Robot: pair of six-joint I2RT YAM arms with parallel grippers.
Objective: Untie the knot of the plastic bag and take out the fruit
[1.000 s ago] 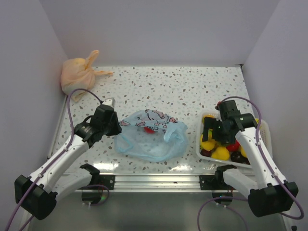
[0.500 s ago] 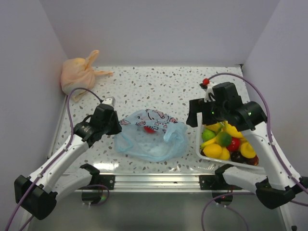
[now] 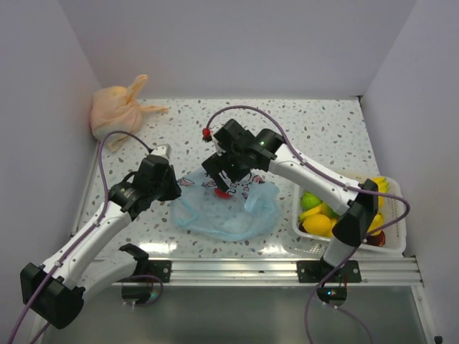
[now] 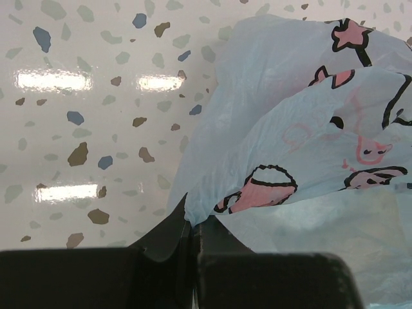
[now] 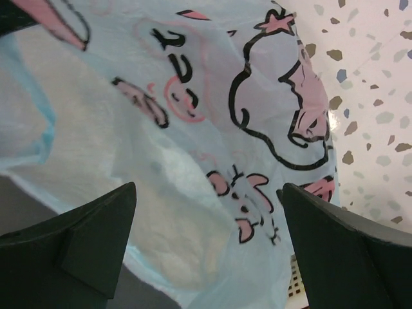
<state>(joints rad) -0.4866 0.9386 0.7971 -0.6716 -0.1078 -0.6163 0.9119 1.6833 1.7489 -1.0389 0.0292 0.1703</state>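
My left gripper (image 4: 192, 220) is closed on the left edge of the plastic bag (image 3: 231, 213), with the thin blue film pinched between both fingers. The bag lies crumpled in the middle of the table (image 3: 301, 132), near the front edge. My right gripper (image 5: 207, 193) hangs over the printed panel of the bag, fingers spread wide and holding nothing. A red fruit (image 3: 223, 193) shows just under it. The tray (image 3: 393, 242) of fruits stands at the right, apart from the bag
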